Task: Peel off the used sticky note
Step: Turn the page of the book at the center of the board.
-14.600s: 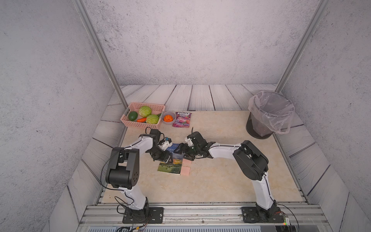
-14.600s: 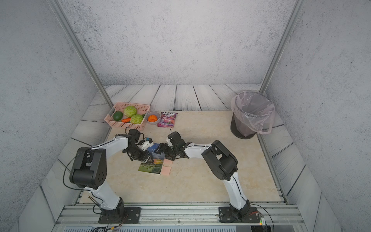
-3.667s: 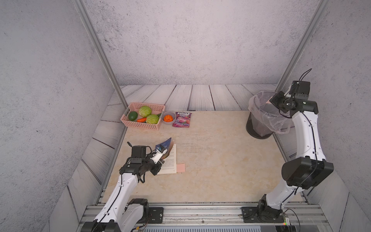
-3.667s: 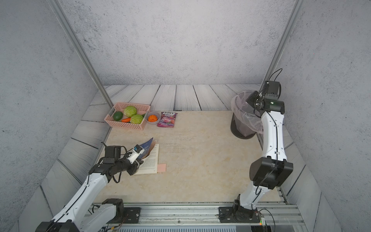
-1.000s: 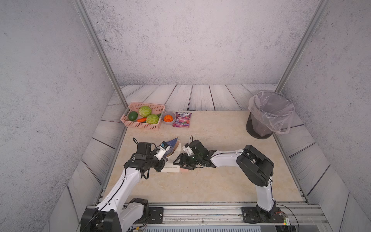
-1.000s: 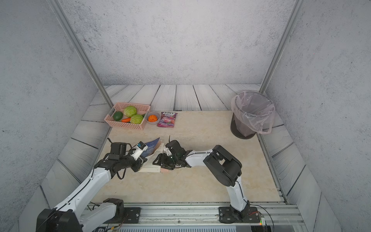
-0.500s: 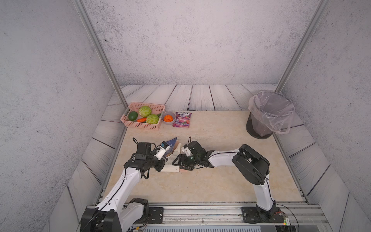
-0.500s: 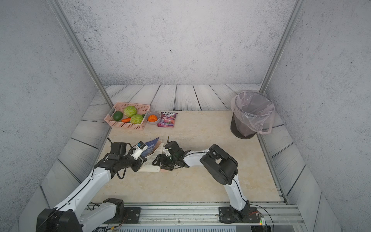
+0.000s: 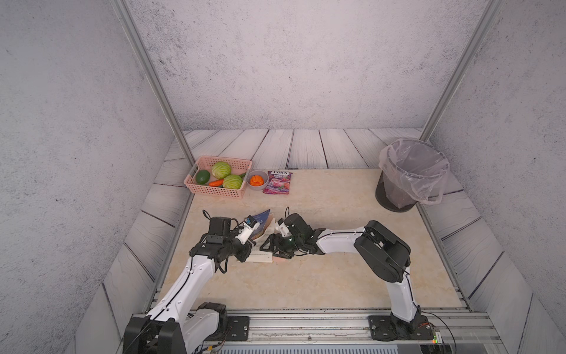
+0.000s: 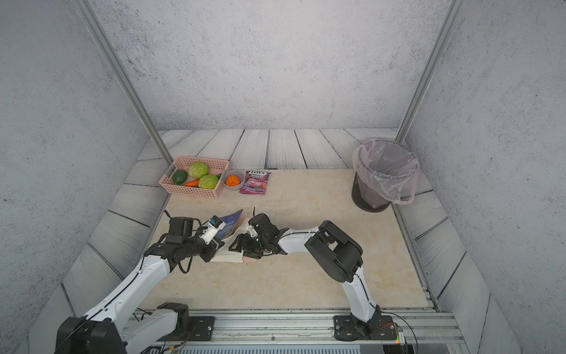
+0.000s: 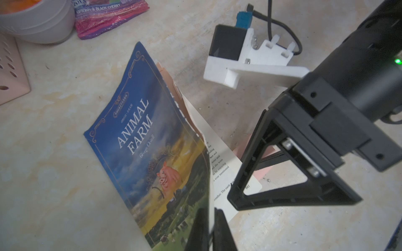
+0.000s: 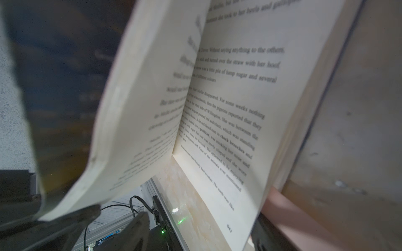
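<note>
Left gripper (image 11: 208, 230) is pinched tight on the lower edge of the book's (image 11: 139, 134) front cover and the leaves behind it. It holds that part raised and tilted, and the other half lies flat on the table (image 9: 321, 275). Right gripper (image 9: 273, 249) lies low over the flat page, jaws wide, gripping nothing. In the right wrist view one dark finger (image 12: 54, 230) shows below the raised leaves and the other sits at the flat page's outer corner.

Pink note (image 12: 289, 215) sticks out from under the flat page's outer edge, near its lower corner, just beside that second finger. Whether the finger touches it I cannot tell. In both top views the note is only a pink sliver at the book's near corner, under the right gripper. Pale tabs (image 11: 168, 80) poke out of the raised leaves near their top.

Basket (image 9: 214, 191), bowl (image 9: 257, 187) and sweets bag (image 9: 277, 182) stand along the far left of the table, and the bin (image 9: 395, 196) stands at the far right, all well apart from the book
</note>
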